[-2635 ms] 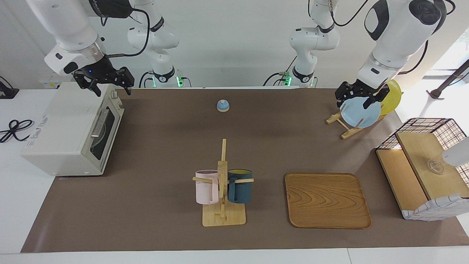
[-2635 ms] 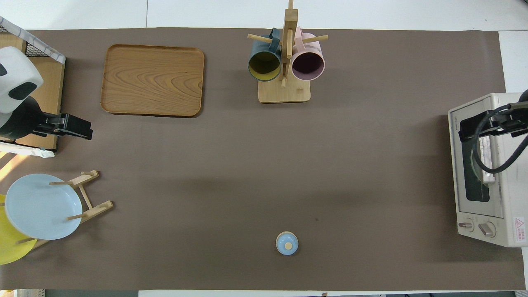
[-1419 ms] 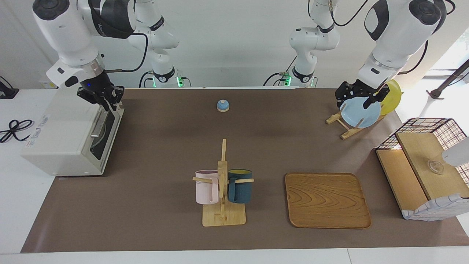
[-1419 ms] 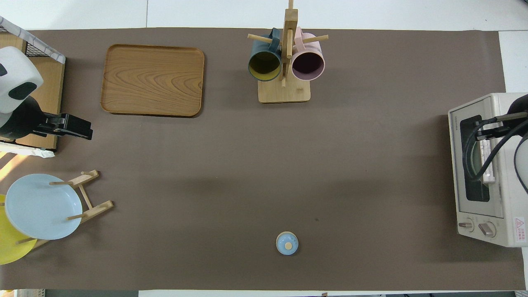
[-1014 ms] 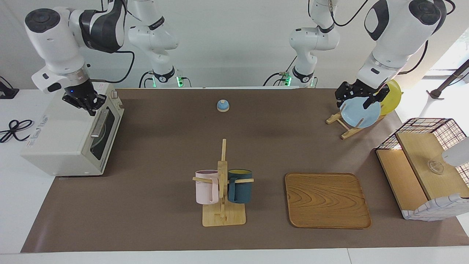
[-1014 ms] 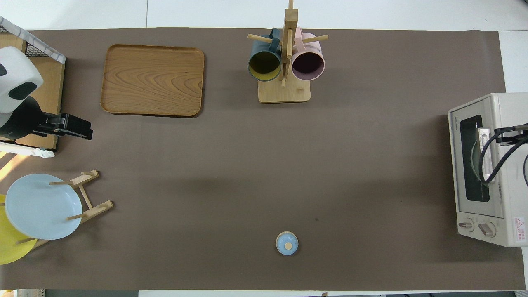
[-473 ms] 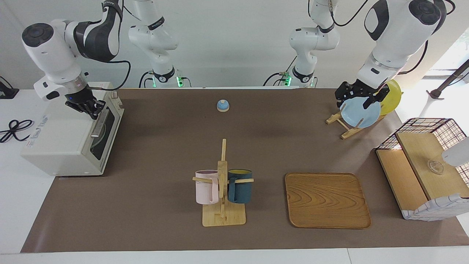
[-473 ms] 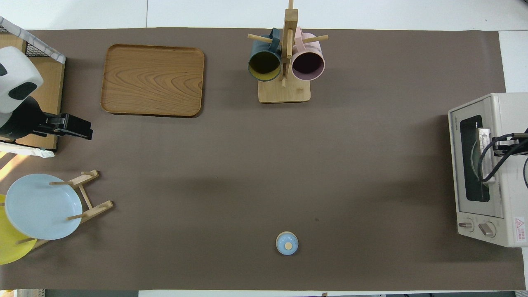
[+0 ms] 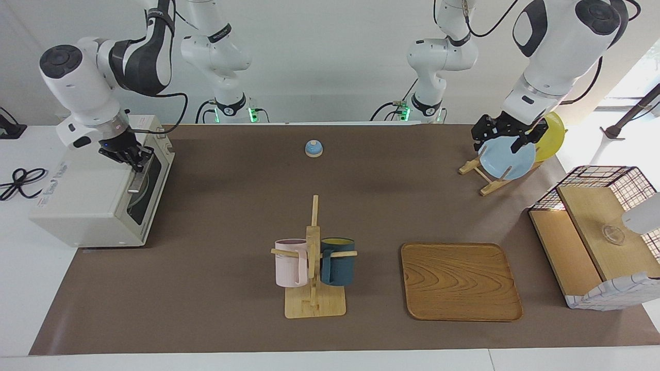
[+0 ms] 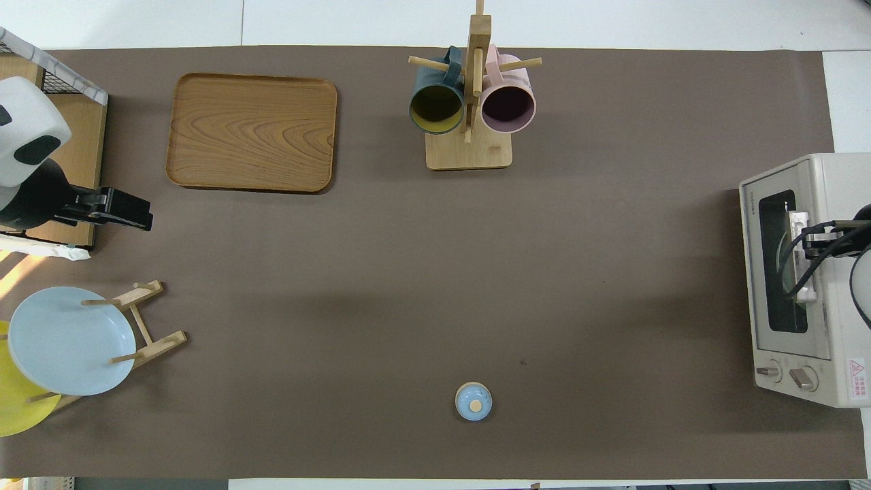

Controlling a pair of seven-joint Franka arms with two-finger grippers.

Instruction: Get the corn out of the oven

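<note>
The right gripper point(image 9: 135, 161) has been brought down from above the oven's top edge onto the metal bar handle point(image 9: 138, 178) of the oven point(image 9: 87, 190) over the last seconds. It is now set at the handle's upper end, at the corner of the counter point(image 9: 232, 196) nearest the right arm's base. Whether its fingers are closed on the bar or merely placed around it cannot be told. The door point(image 10: 782, 262) is seen shut in both views, so door opening is judged to be the step in hand (no pull is yet evident). The corn is not visible; it is presumed to be inside the oven, where only a round shape shows through the dark glass.

The left gripper point(image 9: 508, 136) is held beside the wooden shelf point(image 9: 487, 172) at the left arm's end of the counter, where it waits; its fingers appear spread, with nothing gripped. The mug stand point(image 9: 313, 268) and wooden tray point(image 9: 460, 282) lie along the counter edge farthest from the robots.
</note>
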